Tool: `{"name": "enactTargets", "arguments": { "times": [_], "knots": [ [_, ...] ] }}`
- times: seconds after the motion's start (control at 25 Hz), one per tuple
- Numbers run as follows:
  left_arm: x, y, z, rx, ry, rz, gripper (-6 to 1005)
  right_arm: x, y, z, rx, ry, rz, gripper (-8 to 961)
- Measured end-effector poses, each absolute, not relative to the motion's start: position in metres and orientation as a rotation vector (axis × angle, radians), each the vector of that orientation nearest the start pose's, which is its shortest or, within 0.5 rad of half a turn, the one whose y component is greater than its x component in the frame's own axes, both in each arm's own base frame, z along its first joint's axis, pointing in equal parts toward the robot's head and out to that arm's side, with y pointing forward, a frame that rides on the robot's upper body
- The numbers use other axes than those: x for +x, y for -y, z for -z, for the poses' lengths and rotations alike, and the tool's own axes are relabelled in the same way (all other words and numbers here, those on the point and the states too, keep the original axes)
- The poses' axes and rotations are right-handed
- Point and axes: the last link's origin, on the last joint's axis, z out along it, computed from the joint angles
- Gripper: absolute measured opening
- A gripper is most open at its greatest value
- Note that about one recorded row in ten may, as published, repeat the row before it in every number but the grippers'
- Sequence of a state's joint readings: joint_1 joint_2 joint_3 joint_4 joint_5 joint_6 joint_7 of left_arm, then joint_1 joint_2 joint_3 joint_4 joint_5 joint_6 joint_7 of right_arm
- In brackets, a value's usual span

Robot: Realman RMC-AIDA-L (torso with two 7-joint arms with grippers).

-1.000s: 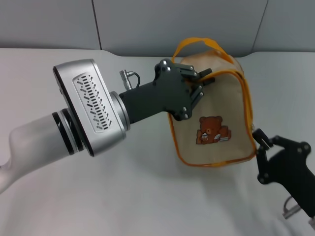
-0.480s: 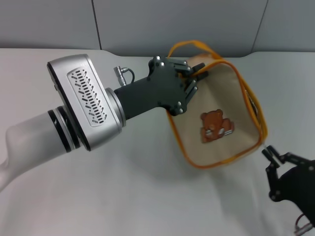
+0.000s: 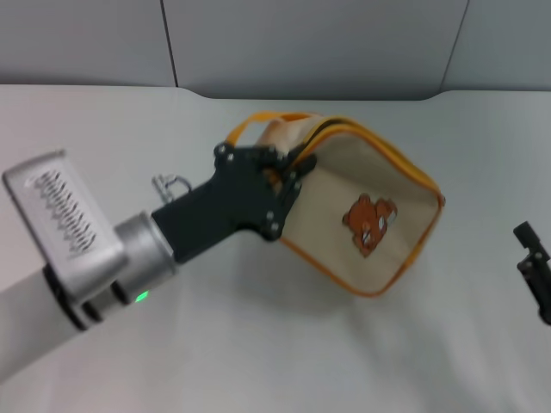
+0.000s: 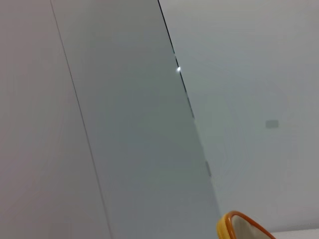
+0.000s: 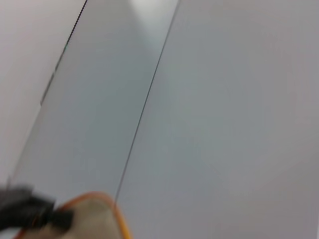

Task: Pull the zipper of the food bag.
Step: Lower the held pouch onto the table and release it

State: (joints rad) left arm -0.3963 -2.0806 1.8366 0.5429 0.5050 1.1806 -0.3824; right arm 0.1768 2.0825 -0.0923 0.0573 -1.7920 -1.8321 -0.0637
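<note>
Gripping the food bag at its top corner beside the zipper, the left gripper seems closed on fabric, probably to steady it. The right gripper, well apart at the table edge; its opening I cannot tell.

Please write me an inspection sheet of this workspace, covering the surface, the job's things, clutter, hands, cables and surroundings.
Surface: pale table, plain and matte.
Job's things: food bag is held up at a tilt by the left hand, bear picture facing up; its zipper runs along the rim, and the pull cannot be made out. The strap loop pokes out behind the left arm.
Clutter: nothing seen.
Hands: left hand is at the bag's rim end, fingers hidden against the fabric. Right hand sits at the table's right edge, apart from the bag.
Cables: a short cable connector on the left wrist.
Surroundings: grey wall panels behind the table.
</note>
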Motion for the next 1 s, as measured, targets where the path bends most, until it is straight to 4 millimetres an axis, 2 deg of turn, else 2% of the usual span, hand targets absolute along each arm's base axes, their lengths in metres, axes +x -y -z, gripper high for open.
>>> {"name": "enactTargets", "arguments": {
  "times": [0.24,0.28,0.4,0.44,0.6,0.8,0.92,1.0],
  "knots": [
    [-0.22,-0.294,0.076,-2.333,-0.01,0.998,59,0.318,-0.212,-0.006,-1.886,-0.116,-1.024,477],
    [-0.222,-0.29,0.076,-2.334,-0.01,1.01,59,0.317,-0.215,-0.007,-1.902,-0.12,-1.037,534],
    [-0.227,-0.278,0.068,-2.307,-0.006,1.061,167,0.31,-0.224,-0.006,-1.962,-0.117,-1.079,703],
    [-0.227,-0.278,0.068,-2.307,-0.006,1.061,204,0.31,-0.224,-0.006,-1.962,-0.117,-1.079,716],
    [-0.232,-0.269,0.048,-2.248,-0.023,1.143,363,0.304,-0.23,-0.001,-2.014,-0.109,-1.1,769],
    [-0.244,-0.261,0.024,-2.29,0.013,1.228,572,0.303,-0.234,-0.002,-2.05,-0.119,-1.109,795],
    [-0.244,-0.259,0.023,-2.333,0.021,1.247,690,0.302,-0.235,-0.002,-2.089,-0.127,-1.112,795],
    [-0.243,-0.256,0.024,-2.397,0.027,1.252,749,0.301,-0.237,-0.002,-2.18,-0.133,-1.116,795]
  ]
}}
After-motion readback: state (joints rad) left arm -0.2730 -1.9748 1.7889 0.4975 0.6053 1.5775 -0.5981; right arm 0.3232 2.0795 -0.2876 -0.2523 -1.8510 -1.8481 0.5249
